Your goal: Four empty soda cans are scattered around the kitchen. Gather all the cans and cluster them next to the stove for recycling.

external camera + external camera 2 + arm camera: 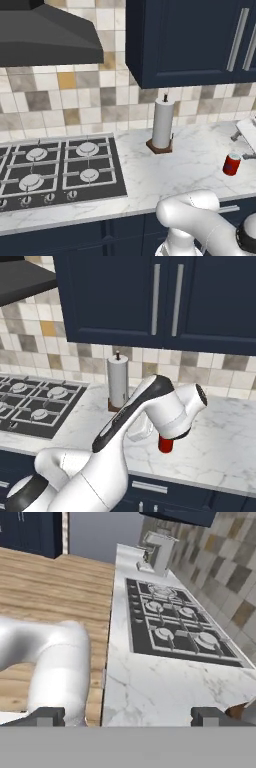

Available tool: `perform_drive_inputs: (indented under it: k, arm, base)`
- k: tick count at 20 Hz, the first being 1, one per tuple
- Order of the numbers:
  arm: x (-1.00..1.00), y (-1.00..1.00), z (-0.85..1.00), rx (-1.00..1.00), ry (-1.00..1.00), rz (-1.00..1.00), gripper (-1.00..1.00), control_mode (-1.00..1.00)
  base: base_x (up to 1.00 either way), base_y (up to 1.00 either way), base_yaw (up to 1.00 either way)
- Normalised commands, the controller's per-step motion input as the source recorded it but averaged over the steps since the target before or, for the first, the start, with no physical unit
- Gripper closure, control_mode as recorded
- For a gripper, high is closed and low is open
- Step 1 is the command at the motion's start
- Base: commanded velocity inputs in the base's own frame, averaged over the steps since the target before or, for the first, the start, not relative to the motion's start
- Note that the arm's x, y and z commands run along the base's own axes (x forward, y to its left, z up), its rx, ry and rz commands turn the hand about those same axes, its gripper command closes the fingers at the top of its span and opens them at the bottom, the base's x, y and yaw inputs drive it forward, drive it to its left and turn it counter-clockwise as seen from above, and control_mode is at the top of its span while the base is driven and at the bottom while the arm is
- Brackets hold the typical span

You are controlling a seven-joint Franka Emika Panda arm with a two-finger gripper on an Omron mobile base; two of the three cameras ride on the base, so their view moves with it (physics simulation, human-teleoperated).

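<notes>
One red soda can (231,164) with a silver top stands upright on the white marble counter, right of the paper towel roll. In the right base view my arm's wrist hides all but the base of this can (165,445). The black stove (55,170) sits at the left, well apart from the can, and also lies at the left (35,403) in the right base view. In the hand view my gripper (127,717) is open with nothing between its fingertips (47,716), and looks along the counter over the stove (175,622). The can is outside that view.
A tall white paper towel roll (162,124) on a dark base stands between stove and can. Navy wall cabinets (190,35) and a dark range hood (45,35) hang above. My gripper shows at the right edge. Wood floor (55,587) lies beside the counter.
</notes>
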Motion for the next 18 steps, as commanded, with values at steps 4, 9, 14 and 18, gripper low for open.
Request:
perform_drive_inputs:
  k: [4,9,14,18]
  arm:
    - [0.05,-0.48,-0.11,0.24,0.0,-0.1,-1.0,-1.0]
    - [0.17,-0.35,-0.05,0.11,0.07,-0.07,-1.0,-1.0]
    - [0.19,-0.32,-0.12,0.05,0.04,-0.05,-1.0,-1.0]
    - [0.22,-0.27,-0.26,0.02,0.0,-0.02,-1.0,-1.0]
  base:
    - [0.0,0.0,0.0]
    - [0.0,0.0,0.0]
    - [0.0,0.0,0.0]
    - [0.0,0.0,0.0]
